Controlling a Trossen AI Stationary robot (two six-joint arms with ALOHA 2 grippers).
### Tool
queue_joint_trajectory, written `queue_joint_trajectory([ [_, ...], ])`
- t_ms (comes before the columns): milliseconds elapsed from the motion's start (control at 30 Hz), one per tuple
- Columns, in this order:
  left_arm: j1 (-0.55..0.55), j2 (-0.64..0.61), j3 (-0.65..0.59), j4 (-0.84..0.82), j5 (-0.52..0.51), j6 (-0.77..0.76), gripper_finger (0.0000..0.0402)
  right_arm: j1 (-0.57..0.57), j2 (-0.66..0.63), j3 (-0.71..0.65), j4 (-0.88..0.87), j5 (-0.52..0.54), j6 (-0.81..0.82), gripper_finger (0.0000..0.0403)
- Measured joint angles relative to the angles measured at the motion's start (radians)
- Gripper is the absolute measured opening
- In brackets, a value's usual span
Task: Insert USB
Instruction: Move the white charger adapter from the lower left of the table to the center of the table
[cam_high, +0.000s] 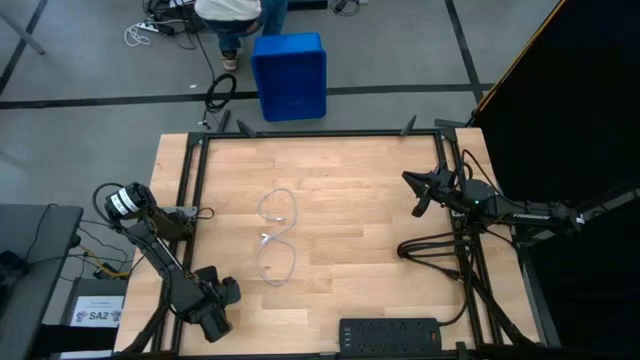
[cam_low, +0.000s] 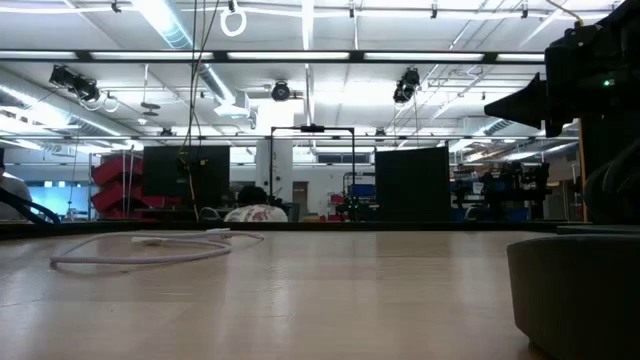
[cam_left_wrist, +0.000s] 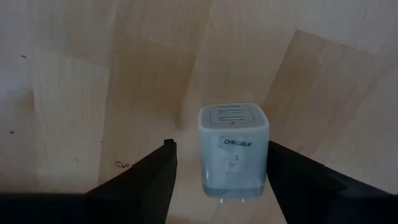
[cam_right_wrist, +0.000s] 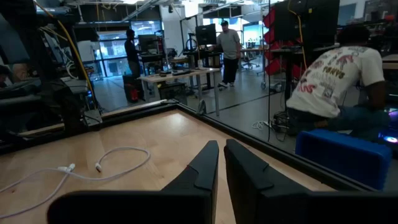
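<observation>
The USB cable (cam_high: 275, 235) is thin and whitish and lies in loose loops mid-table, its two small plugs (cam_right_wrist: 68, 167) close together; the low view shows it flat on the wood (cam_low: 140, 252). My left gripper (cam_high: 215, 318) points down at the table's near left corner and is open. In its wrist view a small white cube adapter (cam_left_wrist: 233, 149) sits on the wood between its fingers (cam_left_wrist: 221, 144). My right gripper (cam_high: 412, 195) hovers at the table's right side, shut and empty (cam_right_wrist: 221, 146), pointing level across the table. My left gripper comes at the white cube adapter from above, one finger on either side. One finger (cam_left_wrist: 292, 174) stands right against the adapter's side (cam_left_wrist: 264, 155), and I cannot tell whether it touches. The other finger (cam_left_wrist: 158, 177) is clearly apart from it.
A black power strip (cam_high: 390, 333) lies at the near edge, with thick black cords (cam_high: 435, 250) looped beside the right arm. A black frame (cam_high: 320, 133) rims the table. Beyond the far edge stand a blue crate (cam_high: 290, 75) and a person (cam_right_wrist: 336, 81).
</observation>
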Motion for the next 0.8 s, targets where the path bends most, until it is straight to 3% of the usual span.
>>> queue_joint_trajectory([
  [333,0.054,-0.006,-0.011,-0.12,0.031,0.166,0.012,0.0,0.0,0.0,0.0,0.001,0.0,0.0002],
  [500,0.118,-0.042,0.045,-0.203,-0.106,0.275,0.012,0.0,0.0,0.0,0.0,0.001,0.0,0.0003],
  [667,0.236,-0.057,0.162,-0.244,-0.298,0.481,0.012,0.0,0.0,0.0,0.0,0.001,0.0,0.0009],
  [800,0.39,-0.056,0.257,-0.201,-0.336,0.728,0.012,0.0,0.0,0.0,-0.001,0.001,0.0,0.0009],
])
